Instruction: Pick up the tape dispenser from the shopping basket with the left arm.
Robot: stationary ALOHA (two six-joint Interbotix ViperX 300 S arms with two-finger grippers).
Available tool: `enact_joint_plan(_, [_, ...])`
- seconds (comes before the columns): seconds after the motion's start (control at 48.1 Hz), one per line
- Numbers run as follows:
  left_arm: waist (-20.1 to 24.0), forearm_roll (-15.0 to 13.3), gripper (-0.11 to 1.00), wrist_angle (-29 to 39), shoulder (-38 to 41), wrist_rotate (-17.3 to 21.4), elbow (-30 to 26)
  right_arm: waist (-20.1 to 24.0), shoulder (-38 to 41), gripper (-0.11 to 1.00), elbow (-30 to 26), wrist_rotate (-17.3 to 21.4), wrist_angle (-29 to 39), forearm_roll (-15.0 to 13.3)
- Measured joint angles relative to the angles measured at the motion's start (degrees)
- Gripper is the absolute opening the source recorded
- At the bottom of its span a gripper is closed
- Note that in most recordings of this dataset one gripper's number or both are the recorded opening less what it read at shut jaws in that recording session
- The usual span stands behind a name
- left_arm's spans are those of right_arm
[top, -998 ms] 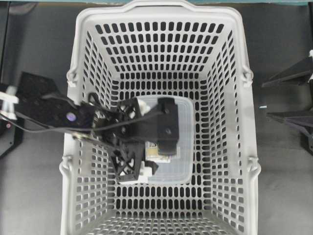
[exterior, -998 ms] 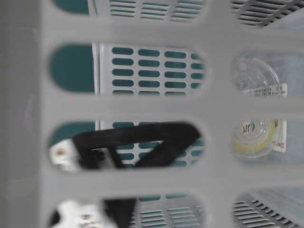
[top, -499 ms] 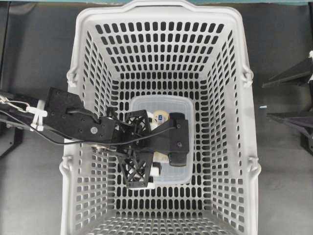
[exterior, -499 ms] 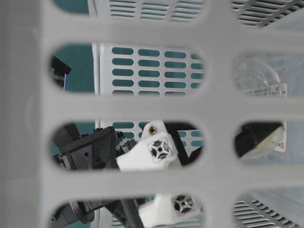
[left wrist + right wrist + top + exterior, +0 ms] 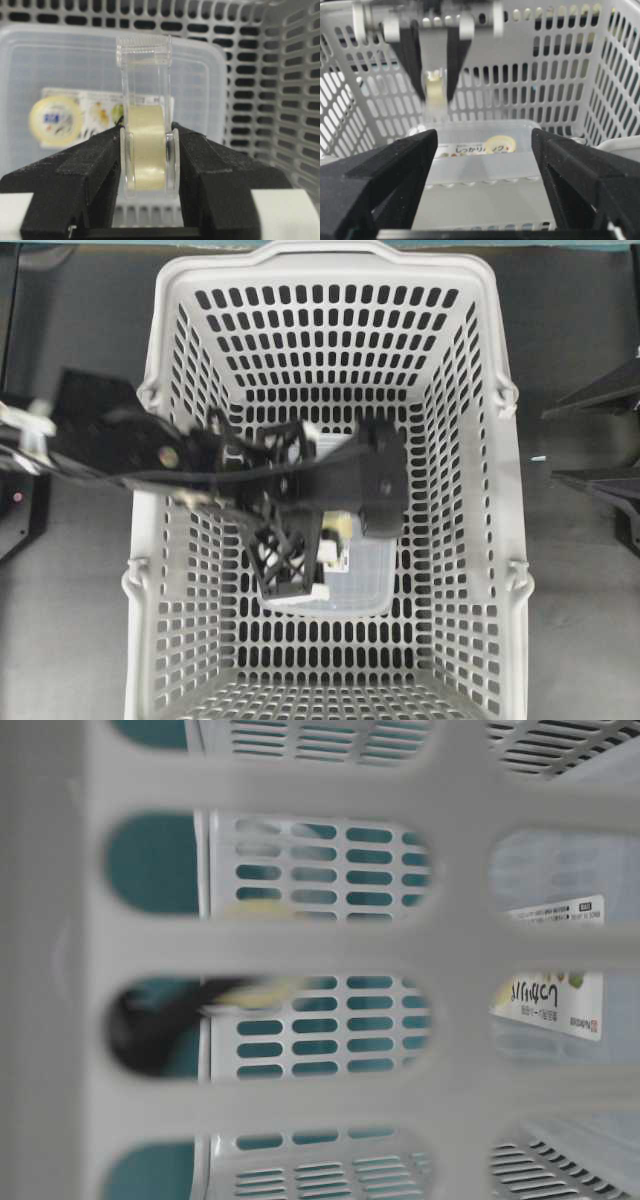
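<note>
From overhead the left arm (image 5: 130,455) hides its catch inside the basket (image 5: 175,360), but its wrist camera shows the tape dispenser (image 5: 146,117) upright above the clear container (image 5: 60,65) (label up). The left gripper (image 5: 146,150) pinches the roll; the right gripper (image 5: 482,170), outside the basket, stands spread and empty.

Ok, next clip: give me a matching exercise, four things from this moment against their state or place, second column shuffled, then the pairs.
Things:
1. tape dispenser
2. left gripper
3. right gripper
4. plastic container

States or places:
A. jaws wide apart, holding nothing
B. lying on the floor of the shopping basket
C. clamped upright between two black fingers
D. closed on a clear roll holder

Pairs: 1-C, 2-D, 3-A, 4-B
</note>
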Motion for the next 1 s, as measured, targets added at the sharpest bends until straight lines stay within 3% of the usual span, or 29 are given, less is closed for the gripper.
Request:
enact_joint_plan(0.104, [-0.35,0.0,0.3,5.36,-0.26,0.0,-5.89,-0.09,-0.26,0.73,0.0,0.0,0.0,0.0])
enact_joint_plan(0.229, [-0.35,0.0,0.3,7.56,-0.26,0.0,-8.17,-0.09,-0.35,0.73,0.0,0.0,0.0,0.0])
enact_joint_plan(0.998, [-0.44,0.0,0.3,8.26,-0.18,0.0,-7.47,-0.09,-0.35,0.73,0.0,0.0,0.0,0.0])
